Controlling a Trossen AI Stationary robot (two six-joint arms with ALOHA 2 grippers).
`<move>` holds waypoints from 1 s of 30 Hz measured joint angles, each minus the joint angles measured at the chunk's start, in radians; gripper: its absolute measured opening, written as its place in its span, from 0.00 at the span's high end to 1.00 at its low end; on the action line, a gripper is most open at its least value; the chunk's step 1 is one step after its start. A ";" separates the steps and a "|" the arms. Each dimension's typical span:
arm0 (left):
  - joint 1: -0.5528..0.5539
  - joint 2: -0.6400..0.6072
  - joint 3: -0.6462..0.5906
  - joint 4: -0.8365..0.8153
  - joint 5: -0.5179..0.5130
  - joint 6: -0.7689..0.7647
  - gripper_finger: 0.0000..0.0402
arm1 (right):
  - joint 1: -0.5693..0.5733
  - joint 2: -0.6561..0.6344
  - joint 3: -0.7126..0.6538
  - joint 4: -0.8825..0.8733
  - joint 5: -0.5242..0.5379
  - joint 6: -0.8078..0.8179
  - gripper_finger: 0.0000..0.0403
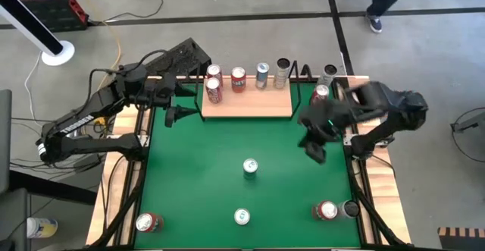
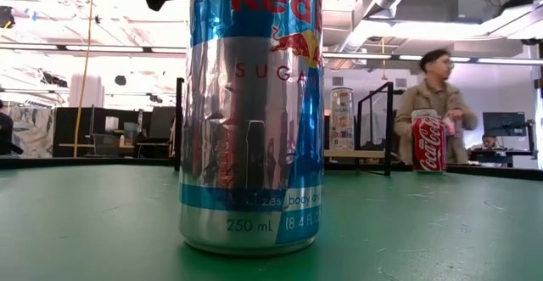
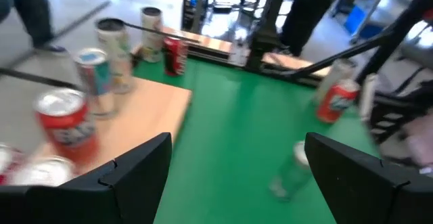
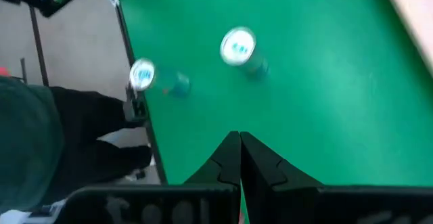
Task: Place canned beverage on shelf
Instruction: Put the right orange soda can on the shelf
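The left tool [image 1: 173,114] hangs with its fingers [image 3: 139,173] spread wide and nothing between them, just off the shelf's [image 1: 246,103] 9 o'clock end, over the green counter [image 1: 197,183]. The right tool [image 1: 314,149] hangs at about 3 o'clock over the counter, its fingers pressed together on nothing, as its own wrist view shows [image 4: 238,160]. The shelf lies flat at 12 o'clock on the counter, a light-wood board with thin black wire at its 3 o'clock end. On it stand two red cans [image 1: 214,90] near its 9 o'clock end, one behind the other, then another red can [image 1: 238,79], a blue-and-silver can [image 1: 262,75] and a taller pale can [image 1: 283,73] in a row along its far edge. Off the shelf, a red can [image 1: 320,93] stands just beside its 3 o'clock end, with a grey can [image 1: 329,72] behind that. A white-topped can [image 1: 250,167] stands at the counter's middle, and another [image 1: 242,217] at 6 o'clock near the front edge. A red can [image 1: 147,222] stands in the 7 o'clock corner and one more [image 1: 326,210] at 5 o'clock. In the low view a silver-and-blue can [image 2: 252,120] fills the foreground, upright on the counter, and a person [image 2: 433,103] shows in the room beyond.
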 joint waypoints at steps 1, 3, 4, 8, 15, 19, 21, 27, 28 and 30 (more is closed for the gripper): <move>-0.019 -0.006 0.000 -0.005 -0.001 -0.035 0.20 | 0.049 -0.002 0.000 -0.009 0.019 0.038 0.93; -0.070 -0.014 0.000 -0.017 0.000 -0.101 0.20 | 0.150 -0.002 0.000 -0.033 0.049 0.120 0.93; -0.100 -0.015 0.000 -0.023 -0.006 -0.133 0.20 | 0.203 0.002 0.000 -0.044 0.055 0.168 0.93; -0.235 -0.014 0.000 -0.027 -0.115 -0.216 0.20 | 0.412 0.034 0.000 -0.089 0.058 0.321 0.93; -0.401 -0.011 0.000 -0.021 -0.376 -0.247 0.20 | 0.639 0.145 -0.001 -0.108 0.121 0.411 0.81; -0.441 -0.010 0.000 -0.022 -0.420 -0.270 0.20 | 0.646 0.206 -0.002 -0.108 0.088 0.440 0.66; -0.455 -0.008 0.000 -0.022 -0.425 -0.274 0.20 | 0.645 0.229 -0.002 -0.108 0.064 0.443 0.56; -0.473 0.006 0.000 -0.022 -0.438 -0.300 0.20 | 0.652 0.272 -0.059 -0.105 0.028 0.442 0.24; -0.473 0.008 0.000 -0.029 -0.438 -0.303 0.20 | 0.654 0.271 -0.090 -0.108 0.024 0.443 0.20; -0.475 0.016 0.000 -0.044 -0.439 -0.319 0.20 | 0.656 0.267 -0.160 -0.111 -0.005 0.450 0.13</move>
